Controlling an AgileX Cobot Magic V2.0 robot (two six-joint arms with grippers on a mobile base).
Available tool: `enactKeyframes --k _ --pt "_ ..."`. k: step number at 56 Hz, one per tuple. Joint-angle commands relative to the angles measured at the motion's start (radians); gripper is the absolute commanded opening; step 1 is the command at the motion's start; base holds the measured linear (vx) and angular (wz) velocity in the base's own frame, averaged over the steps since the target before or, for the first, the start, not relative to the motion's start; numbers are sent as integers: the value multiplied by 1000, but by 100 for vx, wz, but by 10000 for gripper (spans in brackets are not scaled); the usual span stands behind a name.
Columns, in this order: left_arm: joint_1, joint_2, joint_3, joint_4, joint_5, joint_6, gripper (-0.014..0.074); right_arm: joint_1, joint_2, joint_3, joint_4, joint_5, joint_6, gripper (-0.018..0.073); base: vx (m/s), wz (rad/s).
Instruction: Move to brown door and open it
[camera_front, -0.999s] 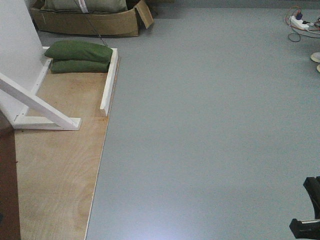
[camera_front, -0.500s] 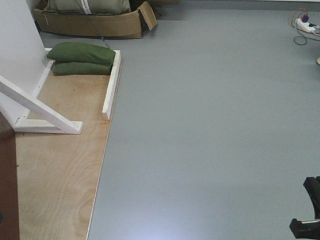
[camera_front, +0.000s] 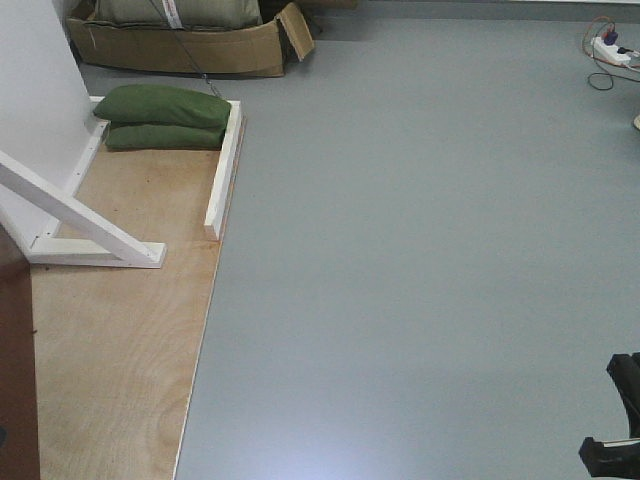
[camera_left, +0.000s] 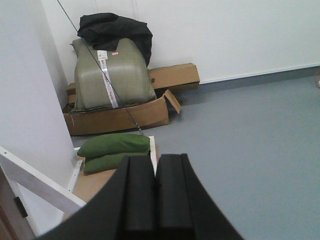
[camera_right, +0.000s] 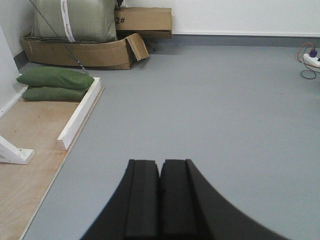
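Observation:
A dark brown door shows only as an edge strip at the far left of the front view, standing on a plywood base. A sliver of it shows at the bottom left of the left wrist view. A small black handle is in view there. My left gripper is shut and empty, pointing at the green sandbags. My right gripper is shut and empty, above the grey floor. A black part of my right arm shows at the front view's bottom right.
A white panel with a slanted white brace stands beside the door. A white rail edges the plywood. Two green sandbags lie at its far end. A cardboard box sits behind. A power strip lies far right.
The view shifted slightly one second ago: the sandbags, box and power strip now sit a little further right in the front view. Over the last half second nothing moved.

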Motion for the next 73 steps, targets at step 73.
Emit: enactKeyframes --k 73 --pt "71 248 -486 -1120 -1448 1024 -6 1 -6 4 -3 -77 -8 0 0 0"
